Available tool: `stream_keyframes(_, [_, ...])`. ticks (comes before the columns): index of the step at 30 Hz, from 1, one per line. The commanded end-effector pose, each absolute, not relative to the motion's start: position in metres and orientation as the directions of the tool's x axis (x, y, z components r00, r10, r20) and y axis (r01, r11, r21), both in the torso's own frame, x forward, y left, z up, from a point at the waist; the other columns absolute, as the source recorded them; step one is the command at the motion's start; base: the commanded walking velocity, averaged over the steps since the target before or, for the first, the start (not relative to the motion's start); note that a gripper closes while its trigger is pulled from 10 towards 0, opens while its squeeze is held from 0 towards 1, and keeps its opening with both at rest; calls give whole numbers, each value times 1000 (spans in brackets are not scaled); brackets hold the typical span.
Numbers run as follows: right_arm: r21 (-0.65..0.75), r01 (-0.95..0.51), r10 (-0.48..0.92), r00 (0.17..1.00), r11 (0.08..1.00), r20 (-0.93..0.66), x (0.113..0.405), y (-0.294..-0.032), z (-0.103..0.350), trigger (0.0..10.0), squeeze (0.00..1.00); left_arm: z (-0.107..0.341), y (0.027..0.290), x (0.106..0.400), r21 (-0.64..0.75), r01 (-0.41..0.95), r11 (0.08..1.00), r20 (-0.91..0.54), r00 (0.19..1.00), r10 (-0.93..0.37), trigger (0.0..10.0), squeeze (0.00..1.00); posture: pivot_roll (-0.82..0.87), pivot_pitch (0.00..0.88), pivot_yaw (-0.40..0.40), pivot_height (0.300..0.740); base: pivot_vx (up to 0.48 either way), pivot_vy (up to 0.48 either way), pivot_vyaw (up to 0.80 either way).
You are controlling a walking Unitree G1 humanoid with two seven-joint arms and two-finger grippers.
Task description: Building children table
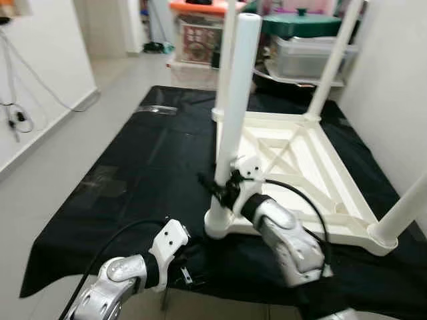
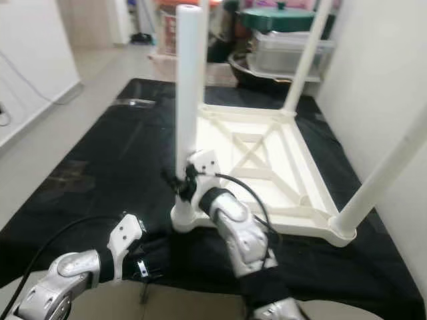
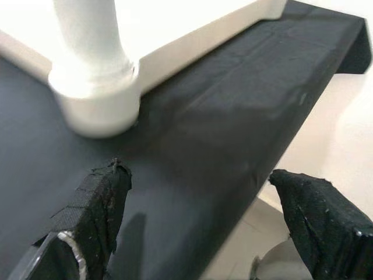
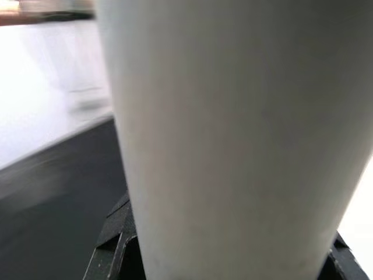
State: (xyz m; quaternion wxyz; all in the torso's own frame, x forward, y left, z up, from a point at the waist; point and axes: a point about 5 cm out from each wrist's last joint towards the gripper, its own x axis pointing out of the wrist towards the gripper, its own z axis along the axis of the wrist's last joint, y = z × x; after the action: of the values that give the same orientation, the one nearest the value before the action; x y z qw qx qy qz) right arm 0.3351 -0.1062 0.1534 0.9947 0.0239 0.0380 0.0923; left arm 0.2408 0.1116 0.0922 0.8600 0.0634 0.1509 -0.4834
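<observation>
Upturned white children table (image 1: 313,180) on black-draped counter (image 1: 133,173), legs pointing up.
Left hand (image 3: 198,216), fingers spread, hovers low at the counter's near edge; right hand (image 1: 223,183) grips the near-left leg (image 1: 237,87) just above its socket.

We see a white plastic table (image 1: 293,180) lying upside down, its ribbed underside and upright legs (image 1: 235,100) one plain white. It rests on a desk (image 1: 133,180) draped in plain black cloth. Both arms are silver with white wrist plates, and the right gripper (image 1: 223,185) and left gripper (image 3: 198,221) carry black fingers (image 3: 99,204) — matte, cloth-textured. Behind stand an orange-lidded bin (image 1: 200,27), a dark green lid (image 1: 300,25) and a clear grey tub (image 1: 307,57) — the floor (image 1: 40,193) is pale grey.
</observation>
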Motion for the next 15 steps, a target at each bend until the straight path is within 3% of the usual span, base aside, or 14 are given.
stream_keyframes(1, [12, 110, -101, 946, 994, -308, 328, -156, 109, 0, 0, 91, 111, 239, -30, 854, 519, -331, 481, -812, 10000, 0, 109, 0, -82, 740, 0, 0, 0])
stream_keyframes(2, [-37, 314, -309, 897, 949, -317, 313, -176, 105, 0, 0, 91, 109, 240, -30, 856, 516, -330, 479, -813, 10000, 0, 97, 0, -66, 740, 0, 0, 0])
stream_keyframes(3, [-53, 347, -346, 889, 936, -301, 307, -178, 106, 0, 0, 91, 109, 240, -31, 856, 516, -328, 479, -814, 10000, 0, 97, 0, -66, 740, 0, 0, 0])
stream_keyframes(8, [-67, 275, -283, 928, 959, -243, 302, -160, 118, 0, 0, 90, 107, 242, -24, 861, 509, -333, 473, -816, 10000, 0, 89, 0, -63, 740, 0, 0, 0])
stream_keyframes(9, [-67, 215, -224, 945, 974, -236, 303, -151, 122, 10000, 0, 90, 108, 243, -23, 860, 509, -333, 474, -815, 10000, 0, 89, 0, -65, 740, 0, 0, 0])
stream_keyframes(13, [27, 125, -118, 975, 992, -190, 309, -134, 133, 10000, 0, 91, 108, 244, -25, 858, 513, -328, 478, -815, 10000, 0, 91, 0, -69, 740, 0, 0, 0])
stream_keyframes(14, [53, 91, -81, 984, 994, -161, 311, -134, 137, 10000, 1000, 91, 109, 244, -24, 857, 515, -330, 479, -813, 10000, 0, 92, 0, -73, 740, 0, 0, 0])
stream_keyframes(15, [64, 70, -60, 988, 995, -143, 312, -134, 139, 10000, 1000, 90, 109, 243, -24, 856, 516, -331, 480, -812, 10000, 0, 92, 0, -73, 740, 0, 0, 0])
